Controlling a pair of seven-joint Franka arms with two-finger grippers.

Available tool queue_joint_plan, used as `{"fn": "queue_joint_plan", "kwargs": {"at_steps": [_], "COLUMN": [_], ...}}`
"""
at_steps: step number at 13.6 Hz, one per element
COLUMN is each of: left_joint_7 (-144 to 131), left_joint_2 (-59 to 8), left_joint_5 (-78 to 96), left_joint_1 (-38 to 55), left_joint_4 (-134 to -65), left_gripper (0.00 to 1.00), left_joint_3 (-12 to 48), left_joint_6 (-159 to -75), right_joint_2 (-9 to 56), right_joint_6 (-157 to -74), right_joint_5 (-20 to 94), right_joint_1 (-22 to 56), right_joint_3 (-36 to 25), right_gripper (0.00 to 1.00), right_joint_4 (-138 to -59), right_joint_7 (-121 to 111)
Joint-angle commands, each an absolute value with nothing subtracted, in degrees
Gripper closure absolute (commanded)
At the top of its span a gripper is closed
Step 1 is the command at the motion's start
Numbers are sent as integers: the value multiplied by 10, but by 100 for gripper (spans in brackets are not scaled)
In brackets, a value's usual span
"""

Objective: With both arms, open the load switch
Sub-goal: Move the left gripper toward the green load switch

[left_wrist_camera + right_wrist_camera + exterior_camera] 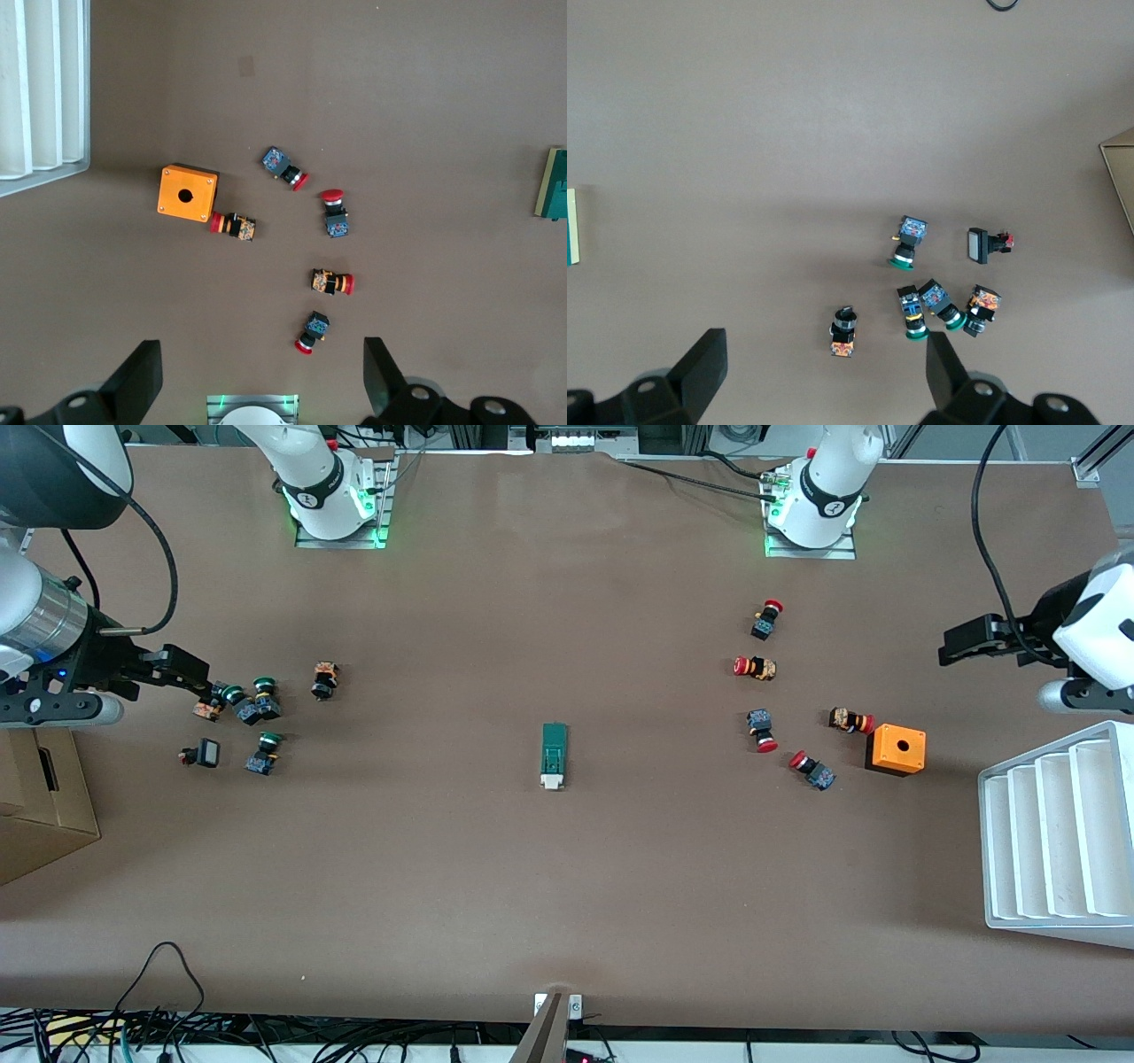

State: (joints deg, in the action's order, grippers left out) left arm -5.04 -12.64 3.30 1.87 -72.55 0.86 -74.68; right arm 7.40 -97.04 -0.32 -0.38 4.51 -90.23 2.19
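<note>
Load switch (554, 755) lying untouched mid-desk (549, 886), left hand (970, 640) and right hand (182, 671) both spread apart, raised at either end.

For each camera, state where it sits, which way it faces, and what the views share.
Front: high across the table, facing both bases; load switch mid-table.
Left wrist: looks down past the open left gripper at red buttons and orange box.
Right wrist: looks down past the open right gripper at green buttons.
All three show the load switch.

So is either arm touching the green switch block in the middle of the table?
No, the green switch block lies alone mid-table, with both arms out at the table's ends.
</note>
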Motion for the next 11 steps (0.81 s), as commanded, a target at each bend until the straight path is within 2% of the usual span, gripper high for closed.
{"fn": "queue_joint_plan", "kwargs": {"at_steps": [1,11], "left_joint_7": [-61,-48], "left_joint_2": [-77,-85], "left_joint_5": [22,71], "left_joint_1": [11,9], "left_joint_4": [-785,-782], "left_gripper": [0,0], "left_joint_3": [21,25], "left_joint_6": [-758,-753], "right_joint_2": [78,79], "right_joint_6": [-966,-966], "right_joint_5": [-13,-13], "right_joint_1": [-2,-2], "right_joint_3": [47,47], "right_gripper": [1,1], "right_joint_4": [-888,-888], "right_joint_7": [22,18]}}
